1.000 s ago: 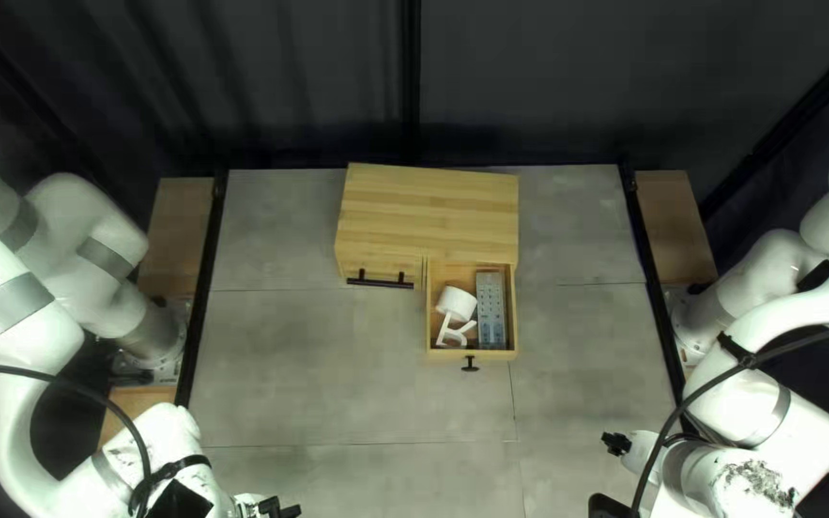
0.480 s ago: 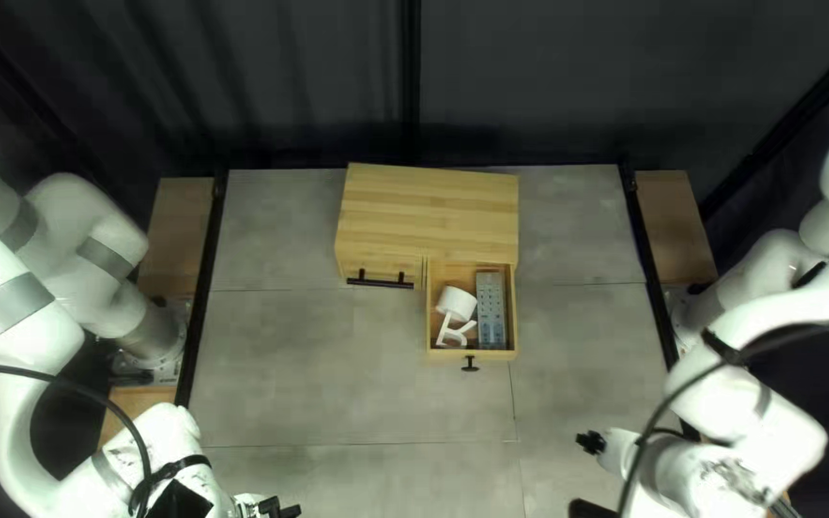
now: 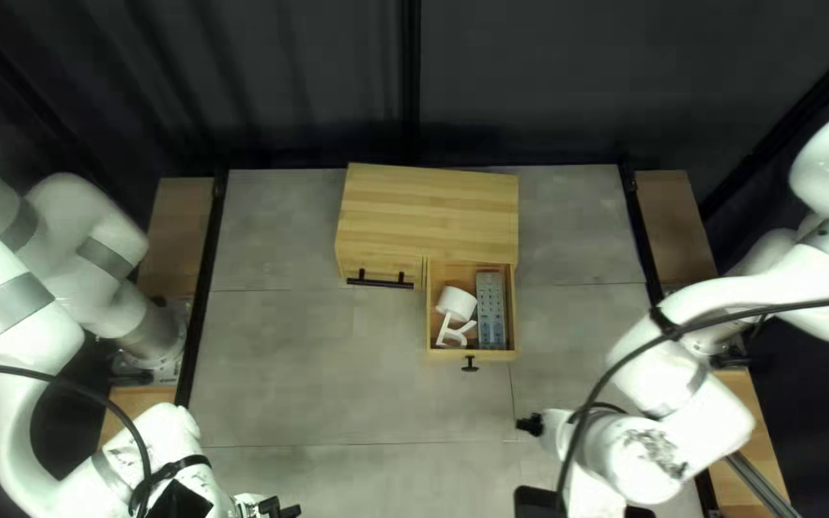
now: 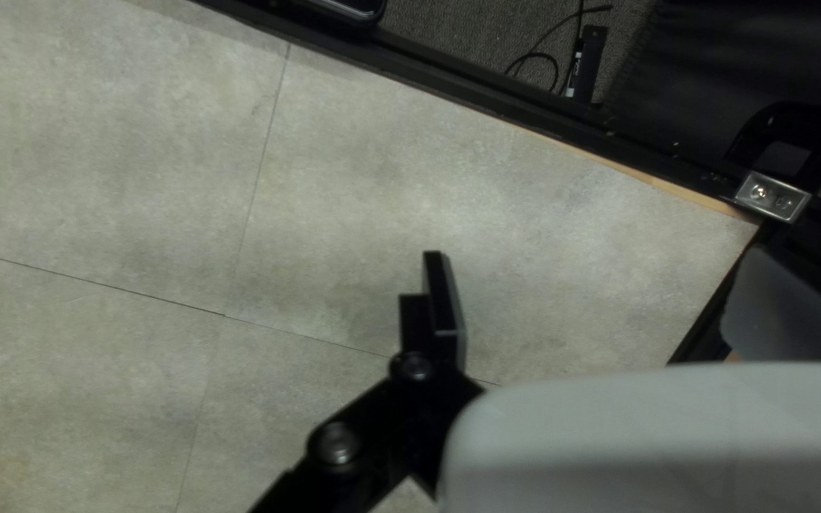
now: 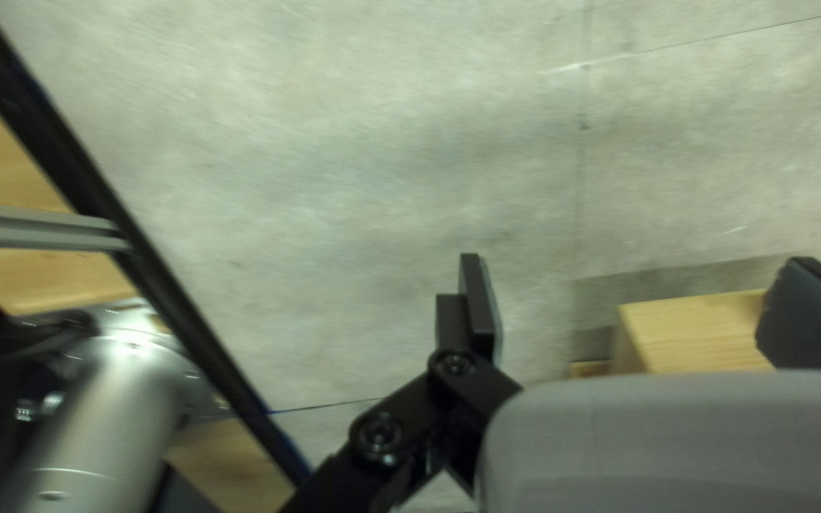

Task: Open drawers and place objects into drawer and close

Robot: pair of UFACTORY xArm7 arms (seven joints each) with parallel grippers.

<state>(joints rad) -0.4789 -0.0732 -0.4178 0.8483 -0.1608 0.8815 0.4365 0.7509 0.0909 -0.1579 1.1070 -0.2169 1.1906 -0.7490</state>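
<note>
Left gripper [image 4: 601, 271] and right gripper [image 5: 637, 271] both have fingers apart, empty. Remote [image 3: 491, 312] and white object [image 3: 456, 303] lie inside the open drawer [image 3: 445, 354]; closing seems next, so I should push its handle [image 3: 470, 365] inward.

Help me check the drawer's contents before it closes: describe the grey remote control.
The remote control is long, rectangular and grey, with small buttons facing up. It lies front to back in the open wooden drawer, beside a white R-shaped piece. Nothing grips it; its material isn't clear.
</note>
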